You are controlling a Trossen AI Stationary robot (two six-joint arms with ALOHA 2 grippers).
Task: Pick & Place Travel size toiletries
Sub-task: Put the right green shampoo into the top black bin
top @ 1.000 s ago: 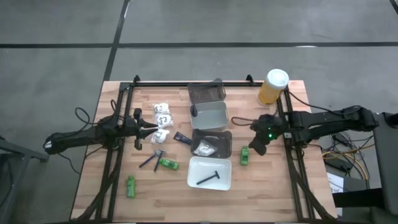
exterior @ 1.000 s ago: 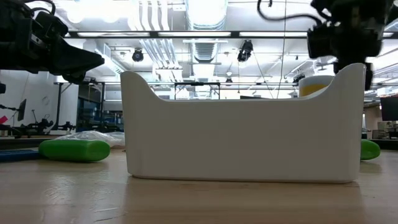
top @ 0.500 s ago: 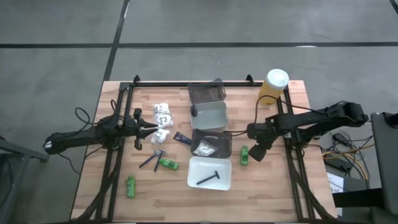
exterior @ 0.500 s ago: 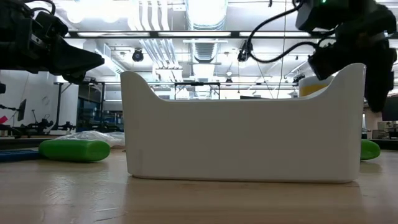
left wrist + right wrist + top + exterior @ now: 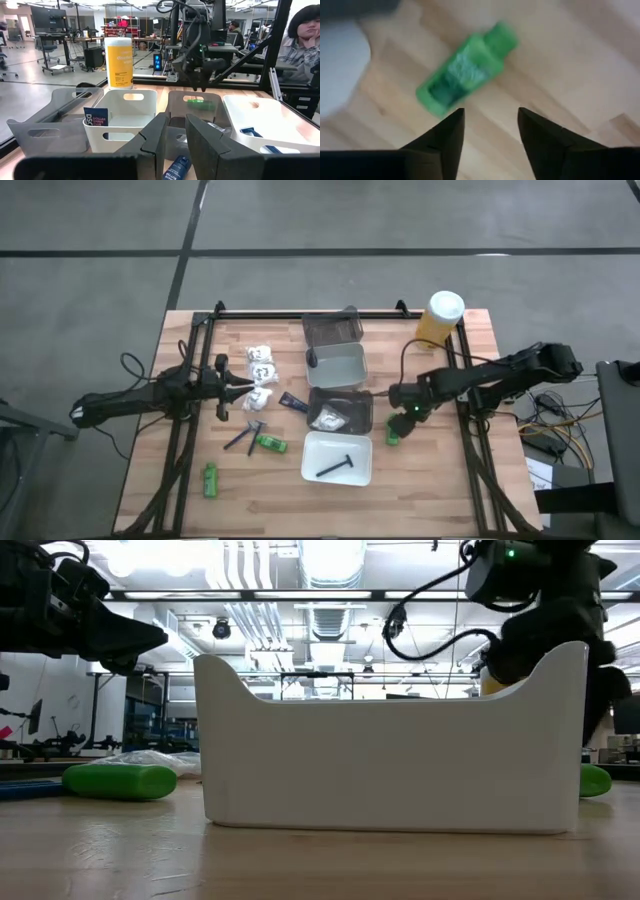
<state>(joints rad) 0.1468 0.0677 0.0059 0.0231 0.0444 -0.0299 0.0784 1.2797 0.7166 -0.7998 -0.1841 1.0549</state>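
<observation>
Descending, the right gripper [image 5: 487,132] is spreading wide; the green bottle [image 5: 465,70] is lying toward its eleven o'clock, axis diagonal.

wooden table [image 5: 140,480] | 4 trays [image 5: 337,460]; 3 green bottles [image 5: 269,443]; white packets [image 5: 262,360]; yellow container [image 5: 438,319]

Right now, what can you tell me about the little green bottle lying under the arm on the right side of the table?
The small green bottle is bright green, plastic-looking, with a narrower green cap at one end and a paler label on its body. It lies flat on its side on the bare wooden table, just right of the dark grey tray and the white tray, touching neither as far as I can see. The right gripper hangs directly over it, fingers parted and empty, not touching it.
</observation>
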